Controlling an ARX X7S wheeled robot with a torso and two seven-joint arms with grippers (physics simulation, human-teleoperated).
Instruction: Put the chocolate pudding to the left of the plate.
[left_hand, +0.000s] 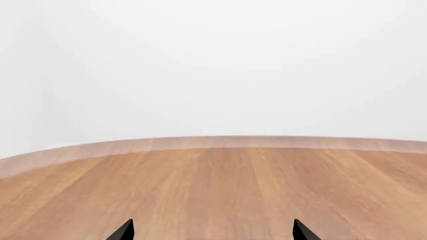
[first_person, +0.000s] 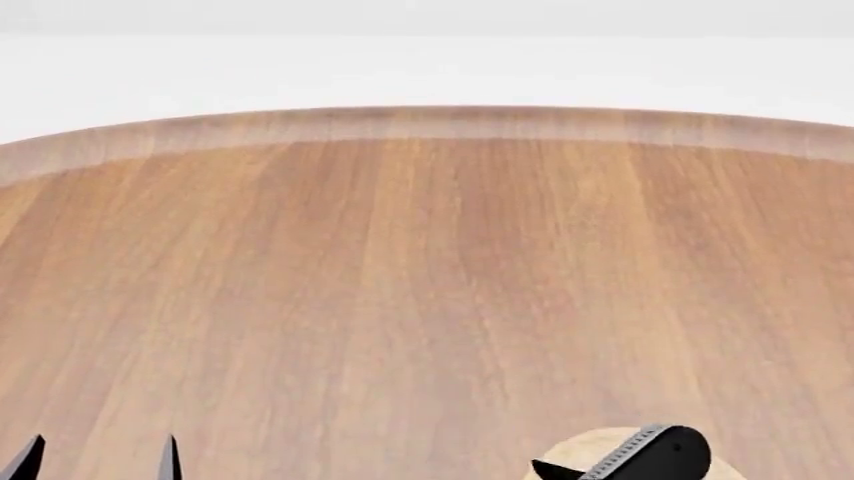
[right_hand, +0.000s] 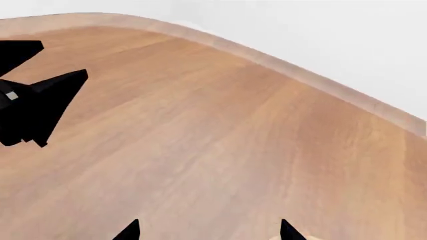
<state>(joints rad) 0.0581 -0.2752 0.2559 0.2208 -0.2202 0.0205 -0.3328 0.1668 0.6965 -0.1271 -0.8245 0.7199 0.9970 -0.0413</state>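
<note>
The chocolate pudding is out of view in all frames. A small arc of the pale tan plate (first_person: 577, 448) shows at the bottom edge of the head view, mostly hidden under my right arm (first_person: 657, 452). My left gripper (left_hand: 213, 231) is open and empty over bare wood; its two black fingertips (first_person: 170, 456) show at the head view's bottom left. My right gripper (right_hand: 208, 231) is open and empty, with only table between its tips. A pale patch by one tip may be the plate's rim. The left gripper (right_hand: 33, 102) also shows in the right wrist view.
A round wooden table (first_person: 400, 260) with a lighter raised edge band (first_person: 427, 122) fills the views. Beyond its far edge is plain white background. No other objects show on the visible wood.
</note>
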